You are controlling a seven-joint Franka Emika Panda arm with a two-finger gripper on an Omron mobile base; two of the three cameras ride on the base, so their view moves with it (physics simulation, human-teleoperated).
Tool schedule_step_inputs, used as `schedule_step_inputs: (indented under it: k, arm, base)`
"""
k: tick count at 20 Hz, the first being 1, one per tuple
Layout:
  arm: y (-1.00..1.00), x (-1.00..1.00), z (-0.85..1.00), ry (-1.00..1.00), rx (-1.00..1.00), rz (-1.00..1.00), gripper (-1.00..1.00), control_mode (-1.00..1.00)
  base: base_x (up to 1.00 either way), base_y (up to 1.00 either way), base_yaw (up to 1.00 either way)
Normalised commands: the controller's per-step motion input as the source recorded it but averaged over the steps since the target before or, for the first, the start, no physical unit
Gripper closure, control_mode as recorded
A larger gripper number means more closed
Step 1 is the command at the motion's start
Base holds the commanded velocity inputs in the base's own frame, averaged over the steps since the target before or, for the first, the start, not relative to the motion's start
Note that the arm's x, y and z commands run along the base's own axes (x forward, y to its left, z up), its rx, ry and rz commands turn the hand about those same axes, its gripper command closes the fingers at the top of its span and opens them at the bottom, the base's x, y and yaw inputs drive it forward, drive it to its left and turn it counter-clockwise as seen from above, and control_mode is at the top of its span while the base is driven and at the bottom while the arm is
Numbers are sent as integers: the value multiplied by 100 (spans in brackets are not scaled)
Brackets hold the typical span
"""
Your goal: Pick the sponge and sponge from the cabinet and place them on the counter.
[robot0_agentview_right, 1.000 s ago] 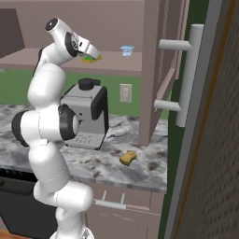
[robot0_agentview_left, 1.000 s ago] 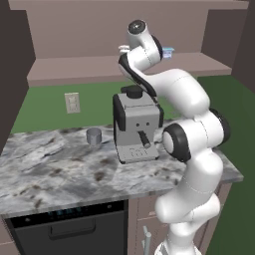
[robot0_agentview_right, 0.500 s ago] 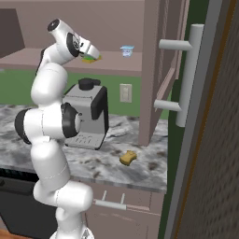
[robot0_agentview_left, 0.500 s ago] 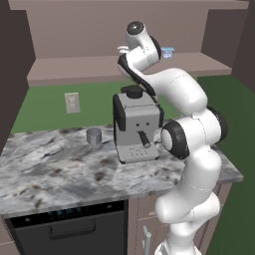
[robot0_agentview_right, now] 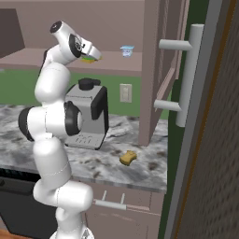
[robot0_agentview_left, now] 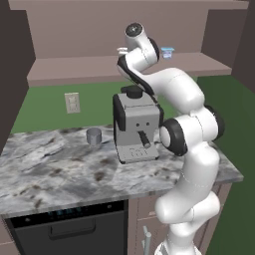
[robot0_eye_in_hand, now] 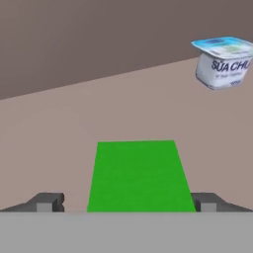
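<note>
Base views flank the arm; hand view nears the cabinet [robot0_eye_in_hand: 74, 59] shelf.

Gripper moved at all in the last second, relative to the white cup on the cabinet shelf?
Yes, a little. In the right base view the gripper has moved slightly right and down, still left of the white cup, over the green sponge, jaws open.

Arm raised high, pincer [robot0_eye_in_hand: 126, 202] wide open, level.

bright green sponge [robot0_eye_in_hand: 138, 175], mauve-brown cabinet [robot0_eye_in_hand: 99, 44]
</note>
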Motion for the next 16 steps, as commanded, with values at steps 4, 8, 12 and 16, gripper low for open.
schedule_step_inputs:
  k: [4, 8, 12, 16]
  arm:
    - [0, 17, -8, 0, 0, 0, -100, -100]
    - [0, 17, -12, 1, 0, 0, -100, -100]
    - [0, 11, -11, 1, 0, 0, -100, -100]
    - [0, 10, -18, 1, 0, 0, -100, -100]
  base:
    - [0, 0, 0]
    - [0, 0, 0]
    - [0, 0, 0]
    - [0, 0, 0]
